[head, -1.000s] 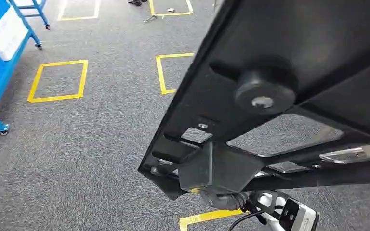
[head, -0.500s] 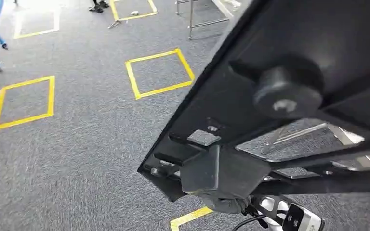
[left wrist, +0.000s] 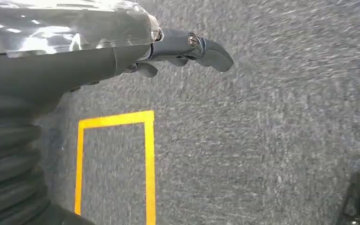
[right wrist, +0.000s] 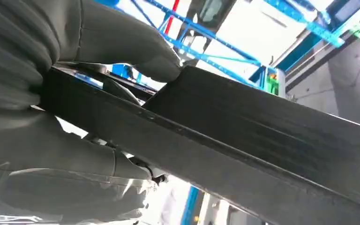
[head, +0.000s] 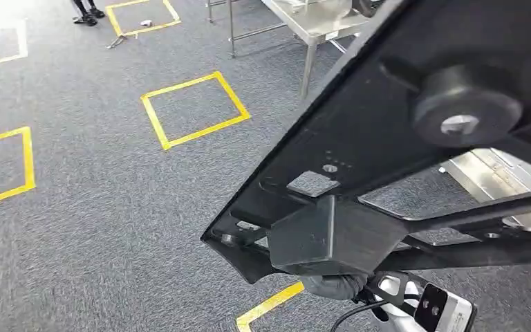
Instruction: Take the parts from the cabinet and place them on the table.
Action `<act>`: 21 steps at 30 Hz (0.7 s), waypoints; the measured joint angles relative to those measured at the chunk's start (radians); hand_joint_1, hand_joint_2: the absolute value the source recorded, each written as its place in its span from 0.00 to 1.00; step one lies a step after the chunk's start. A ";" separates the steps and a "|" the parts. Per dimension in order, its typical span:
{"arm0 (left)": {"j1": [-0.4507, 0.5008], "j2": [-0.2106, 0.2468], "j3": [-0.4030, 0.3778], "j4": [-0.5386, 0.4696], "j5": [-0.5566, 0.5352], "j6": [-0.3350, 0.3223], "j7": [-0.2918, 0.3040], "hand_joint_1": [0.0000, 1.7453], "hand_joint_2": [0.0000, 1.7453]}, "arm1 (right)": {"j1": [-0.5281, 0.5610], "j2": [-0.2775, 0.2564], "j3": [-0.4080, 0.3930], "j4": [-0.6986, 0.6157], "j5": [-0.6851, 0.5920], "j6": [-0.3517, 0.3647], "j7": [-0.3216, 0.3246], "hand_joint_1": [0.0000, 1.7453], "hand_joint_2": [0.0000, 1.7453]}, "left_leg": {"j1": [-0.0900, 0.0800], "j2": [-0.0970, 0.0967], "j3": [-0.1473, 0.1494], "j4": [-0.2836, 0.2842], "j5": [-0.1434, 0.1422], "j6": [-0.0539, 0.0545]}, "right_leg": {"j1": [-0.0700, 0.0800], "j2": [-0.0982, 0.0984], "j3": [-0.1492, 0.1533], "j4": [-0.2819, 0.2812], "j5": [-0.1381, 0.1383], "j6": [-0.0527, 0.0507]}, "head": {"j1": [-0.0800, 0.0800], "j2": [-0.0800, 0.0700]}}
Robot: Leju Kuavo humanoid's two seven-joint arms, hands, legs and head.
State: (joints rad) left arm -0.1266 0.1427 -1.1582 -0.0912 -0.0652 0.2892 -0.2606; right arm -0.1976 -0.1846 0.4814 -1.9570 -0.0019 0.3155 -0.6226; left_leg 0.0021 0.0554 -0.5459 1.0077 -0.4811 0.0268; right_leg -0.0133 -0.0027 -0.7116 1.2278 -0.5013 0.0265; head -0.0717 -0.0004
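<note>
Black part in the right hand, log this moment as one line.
right hand: grips black part | left hand: holds nothing | metal table: ahead | part not yet placed

A workshop or test hall: grey carpet (head: 97, 228) marked with yellow taped squares (head: 195, 111), steel tables (head: 318, 24) standing on it, and blue metal racking (right wrist: 206, 56) overhead in the right wrist view.

A large black frame-like part (head: 359, 149) with cut-outs and a round knob is held tilted above the carpet, apparently plastic
</note>
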 joint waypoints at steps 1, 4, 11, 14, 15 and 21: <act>-0.001 0.000 0.000 0.000 0.000 0.000 0.002 0.00 1.00 | -0.001 0.001 0.000 0.000 0.000 0.001 0.000 0.97 1.00 | 0.000 0.010 0.005 0.000 -0.003 -0.003 | 0.002 -0.020 0.057 -0.107 0.046 -0.004 | 0.000 0.000; 0.000 -0.002 0.000 0.000 0.000 -0.002 0.008 0.00 1.00 | -0.011 0.003 0.002 0.000 0.008 0.003 0.000 0.97 1.00 | -0.008 0.032 0.010 0.001 -0.012 -0.017 | 0.022 -0.084 0.101 -0.202 0.055 -0.025 | 0.000 0.000; 0.005 -0.007 0.003 0.000 0.000 -0.001 0.013 0.00 1.00 | -0.033 0.028 0.048 0.006 0.043 -0.040 0.007 0.97 1.00 | 0.001 -0.045 -0.085 0.230 -0.146 -0.045 | 0.011 0.001 0.110 -0.222 0.064 -0.058 | 0.000 0.000; 0.014 -0.009 0.010 0.000 0.000 0.005 0.014 0.00 1.00 | -0.034 0.028 0.066 0.015 0.034 -0.044 0.008 0.97 1.00 | 0.002 -0.047 -0.134 0.300 -0.129 -0.048 | 0.013 0.045 0.112 -0.219 0.063 -0.059 | 0.000 0.000; 0.014 -0.009 0.011 0.000 0.000 0.008 0.014 0.00 1.00 | -0.035 0.028 0.072 0.016 0.032 -0.046 0.008 0.97 1.00 | 0.004 -0.049 -0.108 0.235 -0.085 -0.047 | 0.012 0.059 0.114 -0.217 0.062 -0.057 | 0.000 0.000; 0.018 -0.010 0.039 0.000 0.000 0.017 0.005 0.00 1.00 | -0.038 0.034 0.087 0.017 0.029 -0.047 0.006 0.97 1.00 | 0.006 -0.102 -0.015 0.018 0.000 -0.028 | 0.006 0.120 0.102 -0.201 0.059 -0.026 | 0.000 0.000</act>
State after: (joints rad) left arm -0.1089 0.1331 -1.1196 -0.0912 -0.0652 0.3063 -0.2560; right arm -0.2355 -0.1511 0.5684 -1.9402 0.0275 0.2686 -0.6165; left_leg 0.0077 -0.0469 -0.5610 1.0255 -0.4809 -0.0010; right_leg -0.0077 0.1173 -0.6098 1.0268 -0.4424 0.0006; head -0.0717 -0.0004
